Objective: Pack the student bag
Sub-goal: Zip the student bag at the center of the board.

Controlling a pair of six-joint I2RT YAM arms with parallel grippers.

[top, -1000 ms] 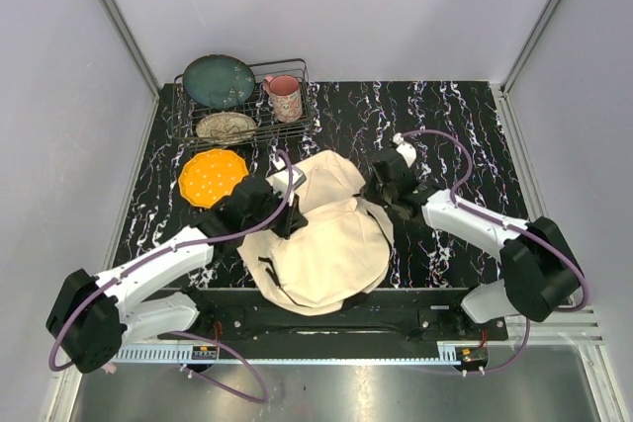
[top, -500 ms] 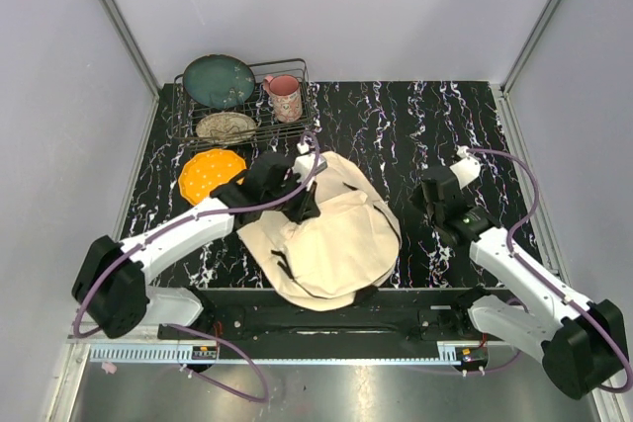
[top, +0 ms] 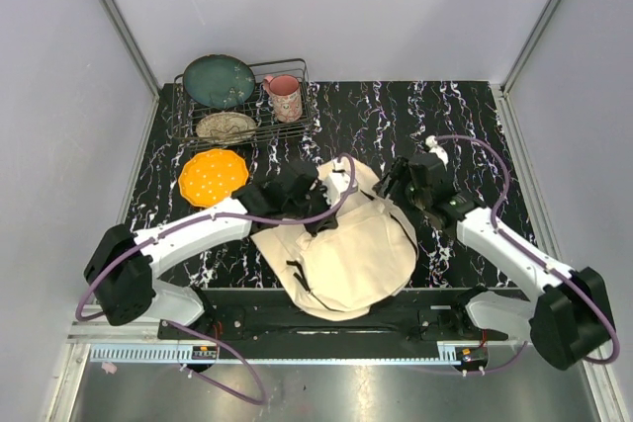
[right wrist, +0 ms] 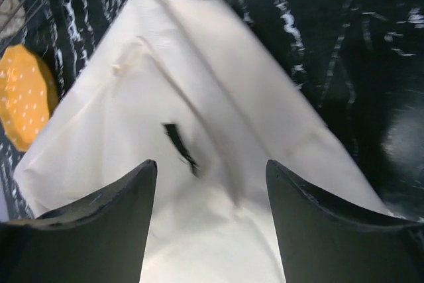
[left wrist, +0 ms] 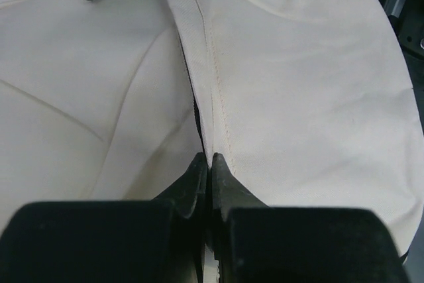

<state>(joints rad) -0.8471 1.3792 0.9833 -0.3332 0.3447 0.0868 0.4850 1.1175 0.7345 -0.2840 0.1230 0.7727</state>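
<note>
The student bag (top: 351, 254), a large cream canvas bag, lies slumped at the table's near middle. My left gripper (top: 318, 216) rests on its upper left part. In the left wrist view that gripper (left wrist: 209, 158) is shut on a stitched seam of the student bag (left wrist: 298, 77), with fabric pinched between the fingers. My right gripper (top: 388, 188) hovers at the bag's upper right edge. In the right wrist view it (right wrist: 211, 167) stands open, nothing between its fingers, over the cream student bag (right wrist: 199, 91) and a small black strap (right wrist: 180, 145).
A wire dish rack (top: 297, 74) at the back left holds a green plate (top: 219, 81), a pink mug (top: 286, 98) and a beige dish (top: 226, 126). A yellow dotted plate (top: 213, 176) lies in front of it, left of the bag. Grey walls close in three sides.
My left gripper has carried the pinched fabric to the right, and the bag shifted with it. My right gripper let go, swung out right, and came back to the bag's edge, now open.
</note>
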